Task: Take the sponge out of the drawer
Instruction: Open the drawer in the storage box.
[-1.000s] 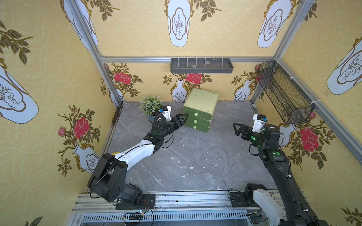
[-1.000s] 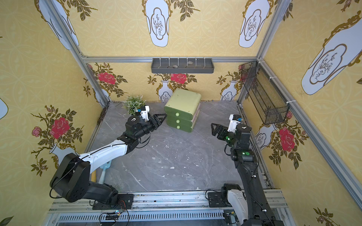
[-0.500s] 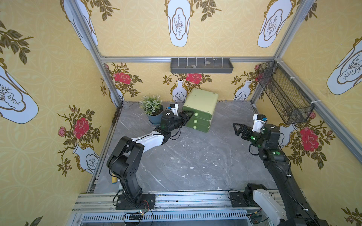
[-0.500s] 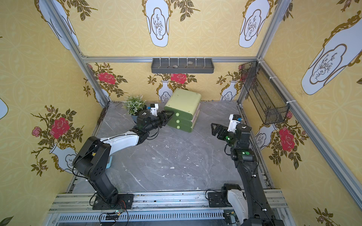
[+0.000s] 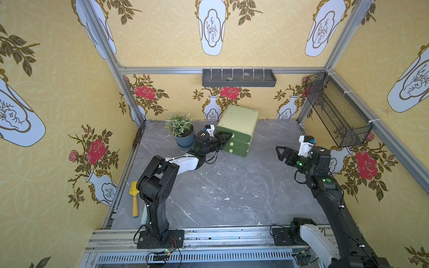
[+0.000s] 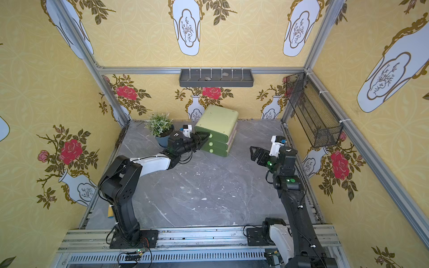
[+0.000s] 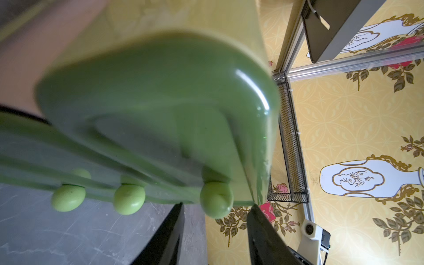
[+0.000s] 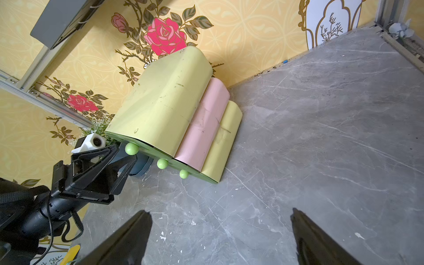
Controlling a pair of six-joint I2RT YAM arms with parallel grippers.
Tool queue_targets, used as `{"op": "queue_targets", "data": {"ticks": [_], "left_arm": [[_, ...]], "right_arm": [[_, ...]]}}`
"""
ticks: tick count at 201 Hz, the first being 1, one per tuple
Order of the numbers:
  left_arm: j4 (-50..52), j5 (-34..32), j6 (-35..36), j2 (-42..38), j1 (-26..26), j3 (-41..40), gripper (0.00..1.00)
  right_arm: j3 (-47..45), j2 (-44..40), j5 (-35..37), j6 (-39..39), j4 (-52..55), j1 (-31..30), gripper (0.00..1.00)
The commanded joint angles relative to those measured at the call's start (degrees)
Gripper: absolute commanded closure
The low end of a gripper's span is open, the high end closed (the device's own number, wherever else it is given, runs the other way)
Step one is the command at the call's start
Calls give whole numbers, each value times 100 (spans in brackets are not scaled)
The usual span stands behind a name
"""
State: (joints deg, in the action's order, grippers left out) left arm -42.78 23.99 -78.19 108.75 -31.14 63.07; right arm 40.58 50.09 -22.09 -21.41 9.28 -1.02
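Note:
A green drawer unit (image 5: 239,120) (image 6: 218,118) with three stacked drawers stands at the back of the table, and all three look pushed in. The sponge is hidden. My left gripper (image 5: 229,137) (image 6: 207,137) (image 7: 216,205) is at the top drawer's front. Its open jaws stand either side of the light green top knob (image 7: 215,202) (image 8: 132,148), with a gap showing on each side. My right gripper (image 5: 278,150) (image 6: 251,150) (image 8: 220,213) hovers wide open over bare table to the right, holding nothing.
A potted plant (image 5: 181,130) stands just left of the drawer unit, close behind my left wrist. A yellow-handled tool (image 5: 134,199) lies by the left wall. A wire basket (image 5: 336,116) hangs on the right wall and a grey shelf (image 5: 239,77) on the back wall.
My left arm has reached forward to the drawer unit and its jaws have narrowed around the top knob. The right arm has not moved.

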Motion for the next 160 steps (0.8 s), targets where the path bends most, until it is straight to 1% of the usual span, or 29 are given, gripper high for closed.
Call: {"op": "queue_targets", "data": {"ticks": [1,115,160], "left_arm": [[-253,105,-105,152,11,93,53],[-809,218,-685,539,-69,220,59],[-959,194,-794,621,-77,204,69]], "right_arm": [[-7,10,-36,-55,-50,-6,2],[-81,45,-70,-127,-84,-9,3],[-106,45,-85,-142,-102,-4,3]]}}
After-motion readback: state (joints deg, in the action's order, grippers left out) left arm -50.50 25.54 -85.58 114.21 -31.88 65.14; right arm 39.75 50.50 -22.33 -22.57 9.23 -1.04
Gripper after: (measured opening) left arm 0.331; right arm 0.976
